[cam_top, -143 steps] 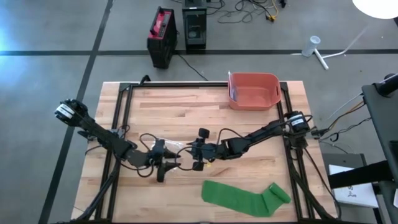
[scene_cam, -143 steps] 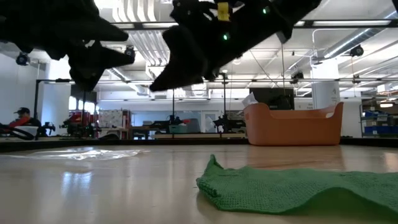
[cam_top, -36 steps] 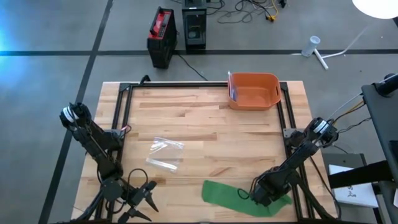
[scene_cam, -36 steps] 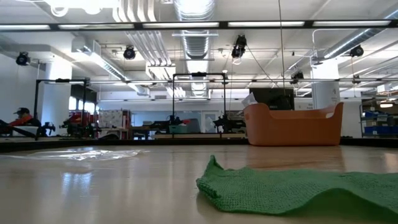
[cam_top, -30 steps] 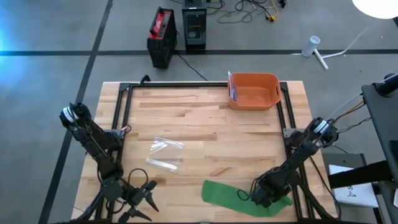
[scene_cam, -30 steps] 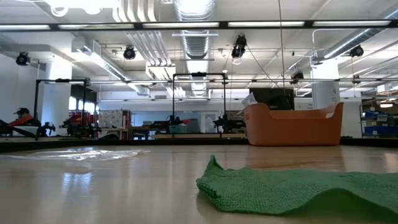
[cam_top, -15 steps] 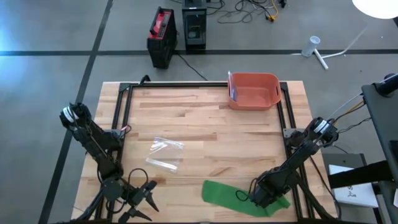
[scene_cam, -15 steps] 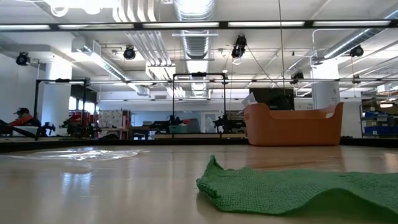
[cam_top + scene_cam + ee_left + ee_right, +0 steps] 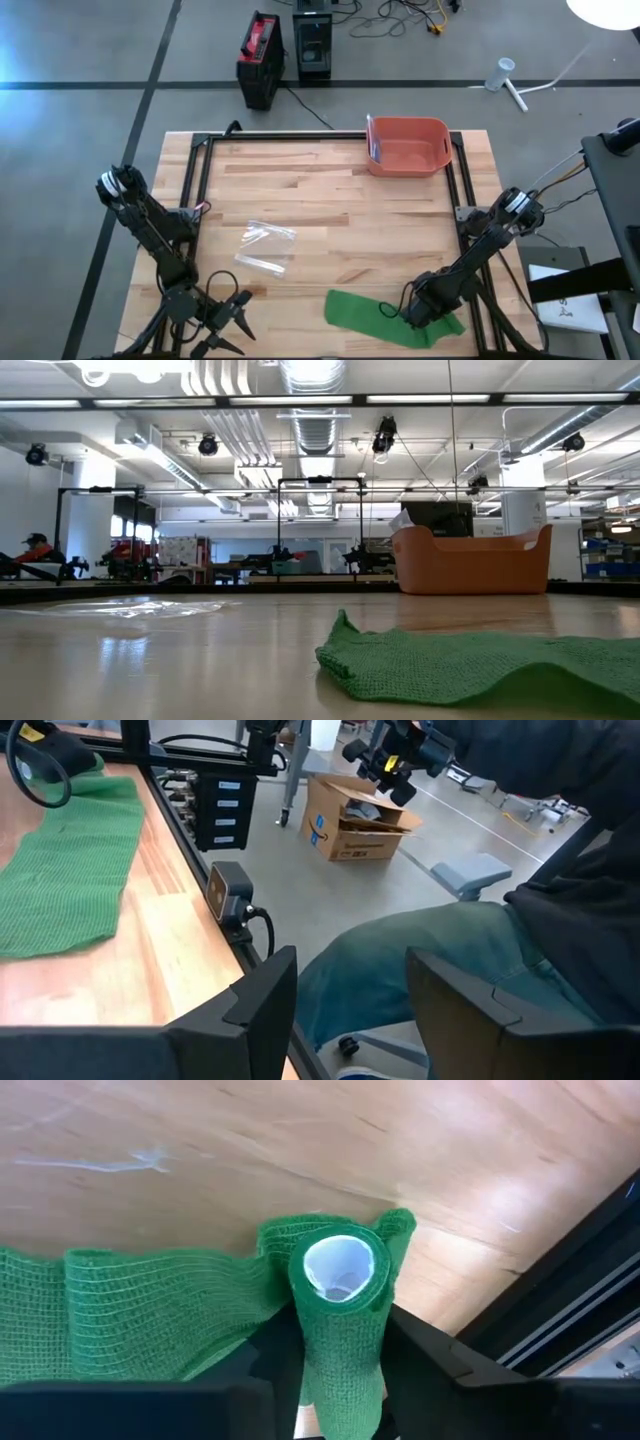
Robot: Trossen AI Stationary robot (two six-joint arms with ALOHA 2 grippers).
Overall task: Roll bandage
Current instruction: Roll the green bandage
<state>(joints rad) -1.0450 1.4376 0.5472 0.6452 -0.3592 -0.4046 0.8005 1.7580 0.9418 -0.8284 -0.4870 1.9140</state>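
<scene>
The green bandage lies near the table's near right corner, its flat strip spread toward the left. Its rolled end, wound on a white core, sits between the fingers of my right gripper, which slants down onto it and is shut on it. The low view shows only the strip's free end, resting on the wood. My left gripper hangs open over the table's near left corner, touching nothing and facing off the table. My right gripper pinches the bandage's rolled end by its round sides between the two fingers, which lie across the roll and slant down from the right. The roll's open end with the white core faces the wrist. The unrolled strip trails off onto the table.
An orange bin stands at the far right. A clear plastic bag lies left of centre. A black frame rail runs close beside the roll. Past the near edge sit a person's legs and a cardboard box.
My right gripper has turned and come down onto the rolled end, moving toward the table's right, the roll staying about where it was. The flat strip stays where it was.
</scene>
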